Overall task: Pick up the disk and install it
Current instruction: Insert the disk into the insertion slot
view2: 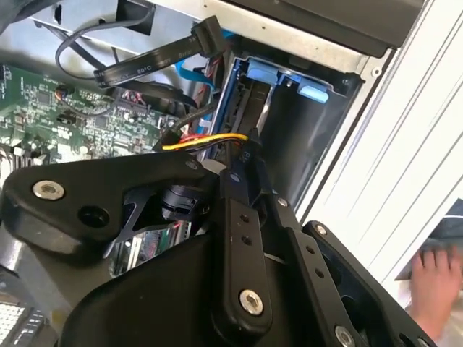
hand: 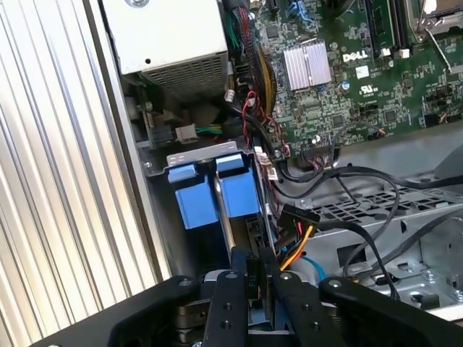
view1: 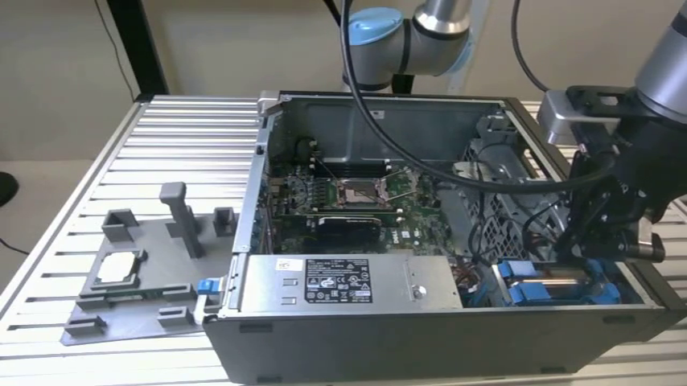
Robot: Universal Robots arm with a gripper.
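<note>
On the exterior view's left you have a grey tray [view1: 161,280] lying on the slatted tabletop [view1: 183,129], with a small silver chip [view1: 121,267] set in it. Just beside the tray, toward the middle, your open case [view1: 429,346] lies on its side. Inside it you can see the board [view1: 355,193] toward the back and a long grey box [view1: 343,281] along the near wall.

On the exterior view's right, in the case's near corner, is the bay. Your disk [view1: 553,281] is there, silver between blue bracket parts, and the tool [view1: 582,256] reaches down onto it from above.

In both wrist views the disk stands on edge in the bay. Its long axis runs along the bay, across the fingers [hand: 230,296], and it has blue bracket parts at both ends. Another blue tab [hand: 194,204] sits just beside it.

Your tool is drawn narrow, pinching the disk's thin edge. Yellow and orange wires [hand: 296,249] pass close by the fingers.

In the second wrist view, a person's hand [view2: 434,278] shows past the tabletop's slats.
</note>
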